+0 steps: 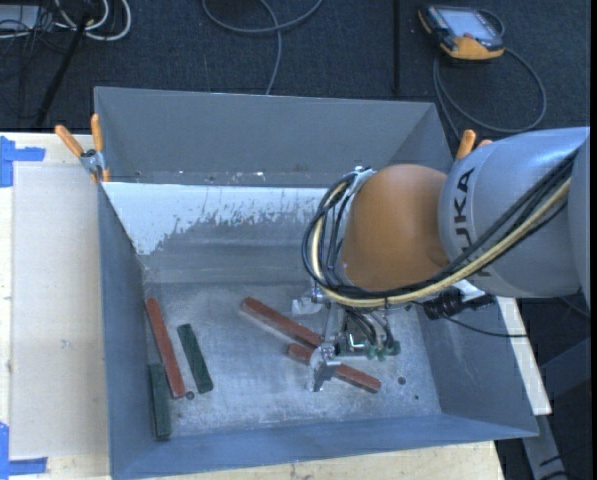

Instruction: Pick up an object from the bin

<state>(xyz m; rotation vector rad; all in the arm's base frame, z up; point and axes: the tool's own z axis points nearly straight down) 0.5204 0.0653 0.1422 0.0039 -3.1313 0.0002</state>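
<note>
The arm (518,218) came into the picture from the right side and bent down into the grey metal bin (268,148). Its wrist carried a round orange cover (393,223), and black and yellow cables (323,238) looped around the left edge of this cover.

The tool (323,368) was low in the bin, a little right of the centre of the floor and near the lower edge of it. It stood directly at a short red-brown flat stick (360,378), which lay tilted, with its right end lower in the picture than its left end. The tool covered the middle part of this stick, so it was not possible to tell if the tool was released or clenched, or if it already touched the stick.

Just beside it, toward the upper left, lay a longer red-brown stick (275,319), also tilted in the same direction. Its lower end came close to the tool.

Well apart, at the left side of the floor, three more sticks lay almost parallel to the left wall: a long red-brown one (165,348), a green one (194,358) just to the right of it, and a dark green one (159,403) at the lower left corner.
</note>
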